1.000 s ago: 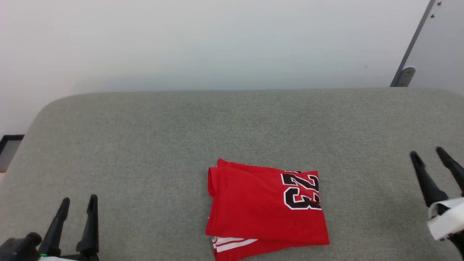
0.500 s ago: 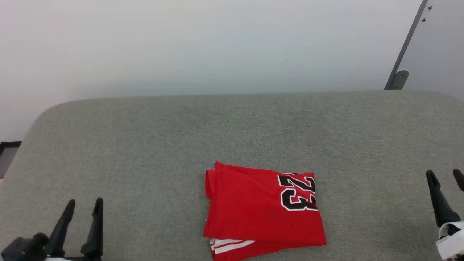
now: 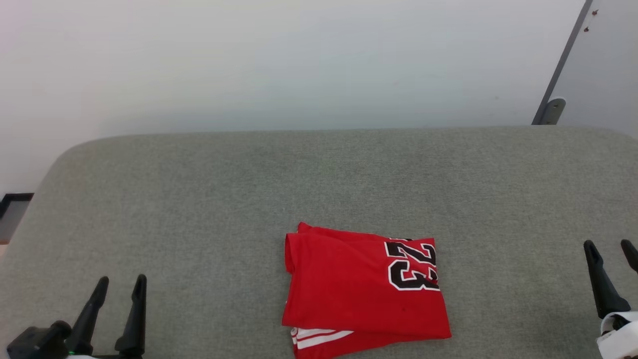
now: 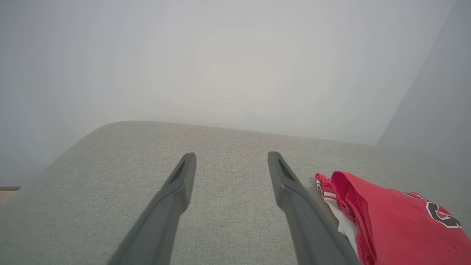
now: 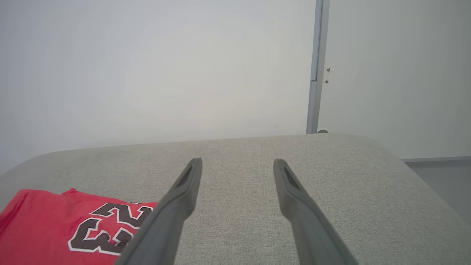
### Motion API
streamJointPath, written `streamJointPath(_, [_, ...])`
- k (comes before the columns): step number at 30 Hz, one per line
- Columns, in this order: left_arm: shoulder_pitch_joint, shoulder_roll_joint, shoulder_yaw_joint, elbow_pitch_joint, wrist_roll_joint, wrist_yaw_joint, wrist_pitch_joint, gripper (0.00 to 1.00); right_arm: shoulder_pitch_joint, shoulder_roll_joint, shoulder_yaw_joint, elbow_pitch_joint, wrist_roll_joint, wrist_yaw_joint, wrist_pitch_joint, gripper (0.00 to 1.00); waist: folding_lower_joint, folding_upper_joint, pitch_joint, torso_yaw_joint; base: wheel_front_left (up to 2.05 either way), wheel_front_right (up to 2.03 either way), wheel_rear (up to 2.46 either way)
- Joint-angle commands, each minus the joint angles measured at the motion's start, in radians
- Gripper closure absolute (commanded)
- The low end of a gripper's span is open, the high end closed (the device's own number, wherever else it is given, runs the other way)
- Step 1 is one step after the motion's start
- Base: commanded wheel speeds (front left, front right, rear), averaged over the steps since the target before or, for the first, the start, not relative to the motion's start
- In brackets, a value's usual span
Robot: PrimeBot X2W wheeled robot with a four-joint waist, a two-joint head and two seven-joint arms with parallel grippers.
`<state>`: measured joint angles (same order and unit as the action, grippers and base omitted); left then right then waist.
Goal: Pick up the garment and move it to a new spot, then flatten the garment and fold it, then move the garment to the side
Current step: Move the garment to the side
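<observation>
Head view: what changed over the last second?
The right end effector pulled back toward the robot, sliding down and toward the view's right edge. The left end effector edged slightly inward. The view itself also shifted a little. Nothing was gripped or released: both are open and empty. The shirt lies folded on the cushion as before, untouched.
</observation>
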<state>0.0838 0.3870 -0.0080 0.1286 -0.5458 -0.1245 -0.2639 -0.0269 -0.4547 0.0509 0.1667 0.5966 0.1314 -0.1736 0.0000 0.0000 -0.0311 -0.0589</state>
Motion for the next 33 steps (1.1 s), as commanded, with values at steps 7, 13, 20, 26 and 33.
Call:
streamJointPath(7, [0.008, 0.007, 0.006, -0.005, -0.016, 0.007, 0.005, 0.00, 0.009, 0.017, 0.004, -0.017, -0.010, -0.002, 0.031, 0.00, 0.0000, 0.0000, 0.005, 0.029, 0.00, 0.00, 0.00])
streamJointPath(13, [0.020, 0.003, 0.005, -0.020, -0.025, 0.019, 0.016, 0.00, -0.026, 0.034, 0.049, -0.004, 0.005, -0.002, 0.078, 0.00, 0.0000, 0.0000, 0.013, 0.071, 0.00, 0.00, 0.00])
streamJointPath(20, [0.016, -0.005, -0.009, -0.033, -0.031, 0.028, 0.029, 0.00, -0.103, 0.044, 0.166, 0.052, 0.043, -0.002, 0.161, 0.00, 0.0000, 0.0000, 0.048, 0.134, 0.00, 0.00, 0.00])
streamJointPath(26, [-0.001, -0.016, -0.021, -0.029, -0.036, 0.029, 0.027, 0.00, -0.169, 0.039, 0.216, 0.148, 0.063, -0.002, 0.282, 0.00, 0.0000, 0.0000, 0.093, 0.189, 0.00, 0.00, 0.00])
streamJointPath(33, [-0.022, -0.029, -0.035, -0.012, -0.037, 0.024, 0.018, 0.00, -0.210, 0.044, 0.231, 0.221, 0.111, -0.002, 0.472, 0.00, 0.0000, 0.0000, 0.135, 0.228, 0.00, 0.00, 0.00])
